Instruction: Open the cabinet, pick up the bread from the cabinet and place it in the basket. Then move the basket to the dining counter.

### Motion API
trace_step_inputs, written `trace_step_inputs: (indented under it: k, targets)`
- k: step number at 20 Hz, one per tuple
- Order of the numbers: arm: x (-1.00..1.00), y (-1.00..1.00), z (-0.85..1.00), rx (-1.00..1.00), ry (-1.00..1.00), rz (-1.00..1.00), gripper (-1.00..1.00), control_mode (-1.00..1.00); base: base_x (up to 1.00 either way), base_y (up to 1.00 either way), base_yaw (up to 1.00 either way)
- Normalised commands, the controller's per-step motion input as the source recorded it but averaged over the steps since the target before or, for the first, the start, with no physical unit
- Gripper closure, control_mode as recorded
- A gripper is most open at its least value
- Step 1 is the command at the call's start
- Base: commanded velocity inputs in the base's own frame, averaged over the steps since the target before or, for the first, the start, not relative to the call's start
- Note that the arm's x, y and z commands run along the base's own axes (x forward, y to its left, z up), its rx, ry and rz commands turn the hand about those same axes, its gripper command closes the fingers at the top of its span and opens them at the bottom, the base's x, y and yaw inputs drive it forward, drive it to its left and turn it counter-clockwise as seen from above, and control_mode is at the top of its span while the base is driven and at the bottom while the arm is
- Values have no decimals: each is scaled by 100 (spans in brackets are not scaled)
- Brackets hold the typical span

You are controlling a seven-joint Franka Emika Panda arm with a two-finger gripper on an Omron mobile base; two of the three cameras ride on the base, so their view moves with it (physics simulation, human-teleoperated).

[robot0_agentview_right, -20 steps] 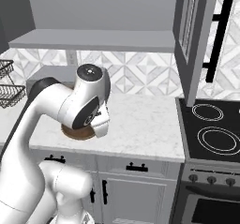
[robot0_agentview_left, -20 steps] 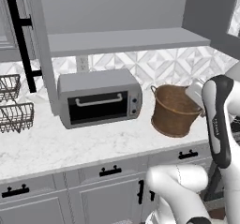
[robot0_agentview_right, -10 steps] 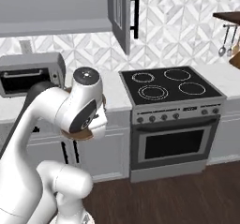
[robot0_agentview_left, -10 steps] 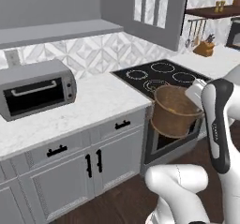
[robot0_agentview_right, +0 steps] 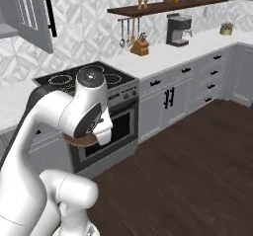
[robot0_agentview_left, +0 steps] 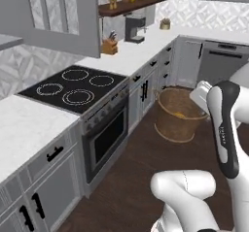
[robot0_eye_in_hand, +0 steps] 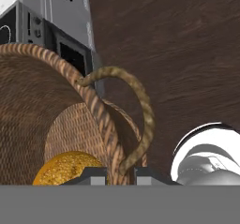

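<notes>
Dark wooden floor lies under the basket (robot0_agentview_left: 179,114), which hangs from the hand (robot0_eye_in_hand: 120,172) clamped on its rim, the bread (robot0_eye_in_hand: 65,168) lying inside it.

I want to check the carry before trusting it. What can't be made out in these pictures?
- Gripper, hand view: the bottom band cuts off its fingers, so their contact with the basket rim is hidden.
- Bread, hand view: its lower part is cut off; in the left base view it is a small yellow spot.
- Basket, right base view: the arm covers all but a brown sliver.
- Dining counter: cannot be identified.
</notes>
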Motion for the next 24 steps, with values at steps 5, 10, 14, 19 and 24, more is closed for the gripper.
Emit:
trace_step_inputs:
  k: [5, 10, 14, 19, 24]
  targets:
    - [0, 0, 0, 0, 0, 0, 100, 100, 2, -39, -78]
    - [0, 0, 0, 0, 0, 0, 100, 100, 18, -43, -68]
    - [0, 0, 0, 0, 0, 0, 100, 100, 30, -37, -63]
    - [0, 0, 0, 0, 0, 0, 100, 100, 41, -39, -60]
    - [0, 0, 0, 0, 0, 0, 100, 100, 83, -30, -43]
